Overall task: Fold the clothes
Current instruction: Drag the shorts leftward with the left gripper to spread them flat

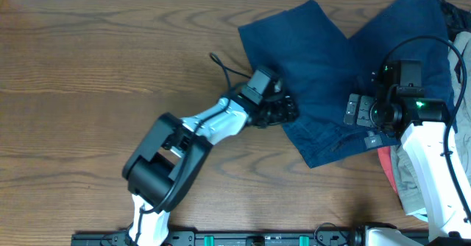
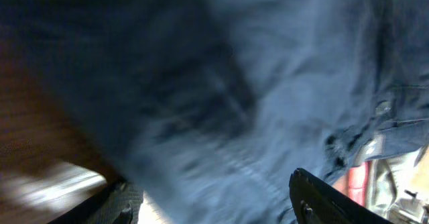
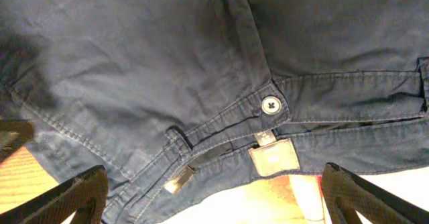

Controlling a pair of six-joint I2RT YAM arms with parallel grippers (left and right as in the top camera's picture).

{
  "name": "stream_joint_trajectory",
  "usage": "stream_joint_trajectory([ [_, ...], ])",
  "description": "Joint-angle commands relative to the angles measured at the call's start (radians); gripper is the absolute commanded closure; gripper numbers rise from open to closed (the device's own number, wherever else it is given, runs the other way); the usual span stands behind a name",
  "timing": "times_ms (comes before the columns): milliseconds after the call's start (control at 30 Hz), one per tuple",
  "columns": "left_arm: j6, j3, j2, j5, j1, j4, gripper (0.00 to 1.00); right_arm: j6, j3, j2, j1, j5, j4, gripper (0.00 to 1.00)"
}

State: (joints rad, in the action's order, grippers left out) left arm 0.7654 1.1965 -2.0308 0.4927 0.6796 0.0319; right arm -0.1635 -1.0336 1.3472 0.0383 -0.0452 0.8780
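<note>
The dark navy denim shorts (image 1: 316, 62) lie spread at the back right of the table, legs pointing away. My left gripper (image 1: 283, 112) is at the left side edge of the shorts. In the blurred left wrist view its fingers (image 2: 206, 184) are wide apart with denim (image 2: 255, 83) between them. My right gripper (image 1: 358, 112) hovers over the waistband. In the right wrist view its fingers (image 3: 214, 177) are open above the waistband, by the button (image 3: 270, 104) and the small patch (image 3: 273, 160).
A red cloth (image 1: 388, 160) and a beige garment (image 1: 409, 174) lie under my right arm at the table's right edge, next to the shorts' waistband. Bare wooden table (image 1: 88, 69) extends to the left.
</note>
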Motion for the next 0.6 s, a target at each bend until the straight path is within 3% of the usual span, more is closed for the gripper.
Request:
stream_joint_trajectory([
  [0,0.08,-0.003,-0.069,-0.019,0.05,-0.038,0.34,0.011,-0.013,-0.006,0.007,-0.003,0.002,0.01],
  [67,0.079,-0.003,-0.084,-0.021,0.071,-0.077,0.52,0.011,-0.013,-0.006,0.007,-0.003,0.002,0.01],
  [133,0.078,-0.003,-0.087,-0.067,0.078,-0.085,0.88,0.011,-0.013,-0.006,0.007,-0.003,0.002,0.01],
  [167,0.074,-0.003,-0.087,-0.089,0.078,-0.085,0.94,0.011,-0.013,-0.006,0.007,-0.003,0.002,0.01],
  [367,-0.04,-0.003,-0.07,-0.137,0.002,-0.066,0.94,0.011,-0.013,-0.006,0.007,-0.003,0.006,0.01],
  [567,-0.2,0.003,0.019,-0.14,-0.211,0.066,0.94,0.011,-0.013,-0.006,0.007,-0.003,0.005,0.01],
])
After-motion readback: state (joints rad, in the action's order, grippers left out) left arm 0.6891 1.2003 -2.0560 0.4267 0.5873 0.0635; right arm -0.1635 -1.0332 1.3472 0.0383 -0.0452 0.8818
